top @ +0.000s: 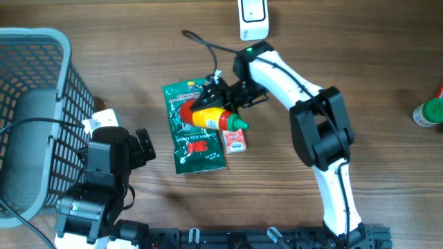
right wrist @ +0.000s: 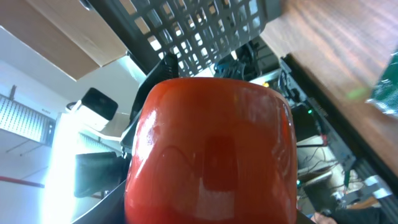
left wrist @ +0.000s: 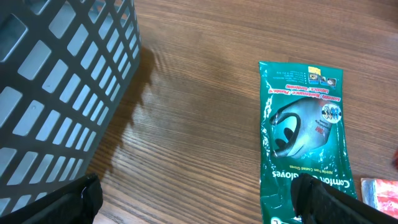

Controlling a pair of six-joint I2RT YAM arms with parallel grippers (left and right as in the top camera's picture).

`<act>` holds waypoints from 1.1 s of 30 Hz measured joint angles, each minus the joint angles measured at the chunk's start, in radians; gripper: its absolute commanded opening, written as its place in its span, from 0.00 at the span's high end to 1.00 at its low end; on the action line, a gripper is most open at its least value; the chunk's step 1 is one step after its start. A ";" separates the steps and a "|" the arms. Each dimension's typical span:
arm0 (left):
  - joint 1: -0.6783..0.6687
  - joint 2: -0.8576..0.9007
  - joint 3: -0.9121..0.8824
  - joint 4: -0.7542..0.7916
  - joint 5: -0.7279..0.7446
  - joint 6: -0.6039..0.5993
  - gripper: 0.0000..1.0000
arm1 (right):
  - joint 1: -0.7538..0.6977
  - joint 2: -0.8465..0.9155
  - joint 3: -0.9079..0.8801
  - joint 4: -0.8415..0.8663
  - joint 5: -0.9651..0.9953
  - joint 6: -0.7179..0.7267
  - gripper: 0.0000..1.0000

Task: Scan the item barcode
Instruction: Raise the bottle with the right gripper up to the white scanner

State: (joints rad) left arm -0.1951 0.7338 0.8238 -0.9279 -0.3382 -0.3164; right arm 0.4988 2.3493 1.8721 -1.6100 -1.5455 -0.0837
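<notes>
Our right gripper pinches the red end of the sauce bottle over the glove packet, with the green cap pointing away from it. Behind its wrist we see open table reaching to the scanner. Our left gripper stands spread wide, the basket wall close behind it and the packet's edge just ahead.
</notes>
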 measured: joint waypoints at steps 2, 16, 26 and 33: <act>0.000 0.000 0.000 0.000 0.000 0.000 0.00 | 0.011 0.000 0.000 -0.001 -0.008 0.008 0.60; 0.000 0.000 0.000 0.000 0.000 0.000 0.00 | -0.063 -0.093 0.000 -0.002 0.178 -0.025 0.60; 0.000 0.000 0.000 0.000 0.000 0.000 0.00 | -0.173 -0.211 0.000 0.026 0.773 0.095 0.68; 0.000 0.000 0.000 0.000 0.000 0.000 0.00 | -0.330 -0.217 -0.002 0.341 1.106 0.455 0.66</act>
State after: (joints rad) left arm -0.1951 0.7338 0.8238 -0.9276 -0.3382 -0.3164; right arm 0.1692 2.1319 1.8702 -1.2686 -0.4393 0.3710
